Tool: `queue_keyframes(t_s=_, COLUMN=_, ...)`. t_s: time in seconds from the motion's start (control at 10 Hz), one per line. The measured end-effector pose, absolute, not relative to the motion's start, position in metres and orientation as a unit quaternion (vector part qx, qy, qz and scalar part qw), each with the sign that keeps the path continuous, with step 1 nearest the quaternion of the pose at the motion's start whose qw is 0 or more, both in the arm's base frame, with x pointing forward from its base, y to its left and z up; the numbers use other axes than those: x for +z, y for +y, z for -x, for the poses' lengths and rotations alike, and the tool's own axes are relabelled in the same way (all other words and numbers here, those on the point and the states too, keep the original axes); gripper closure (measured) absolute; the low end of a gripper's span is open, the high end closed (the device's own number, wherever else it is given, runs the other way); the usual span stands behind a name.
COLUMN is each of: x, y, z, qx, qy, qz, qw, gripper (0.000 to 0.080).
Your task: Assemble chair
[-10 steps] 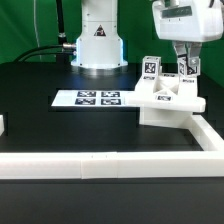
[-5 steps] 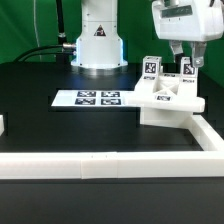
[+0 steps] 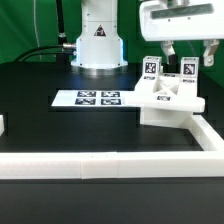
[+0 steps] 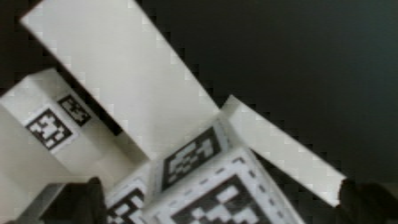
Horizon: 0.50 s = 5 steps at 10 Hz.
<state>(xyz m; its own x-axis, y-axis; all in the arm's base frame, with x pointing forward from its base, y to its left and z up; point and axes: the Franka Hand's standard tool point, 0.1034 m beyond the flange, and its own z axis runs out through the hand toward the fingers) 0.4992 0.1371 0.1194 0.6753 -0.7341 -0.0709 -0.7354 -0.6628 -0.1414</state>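
Note:
The chair (image 3: 166,102) stands partly joined at the exterior view's right, a white blocky base against the border rail's corner. Two upright white posts with tags rise from it, one (image 3: 150,68) toward the left and one (image 3: 187,70) toward the right. My gripper (image 3: 189,54) hangs just above the right post, open, with the post's top between its fingers. In the wrist view the tagged white pieces (image 4: 196,160) fill the picture under the gripper (image 4: 217,206), and its dark fingers (image 4: 68,202) show at either side, spread wide.
The marker board (image 3: 90,98) lies flat to the left of the chair. A long low white border rail (image 3: 100,166) runs along the front and turns back at the right (image 3: 207,136). The robot base (image 3: 97,42) stands behind. A small white piece (image 3: 2,125) sits at the left edge.
The gripper was shut on the right post; it has opened and let go. The chair parts have stayed in place.

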Motion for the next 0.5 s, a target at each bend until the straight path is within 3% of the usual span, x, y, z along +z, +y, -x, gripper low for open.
queue_keyframes(t_s=0.5, x=0.1198, y=0.1387, z=-0.5029, qx=-0.006, qy=0.183, qz=0.981, qw=0.066, gripper=0.0162)
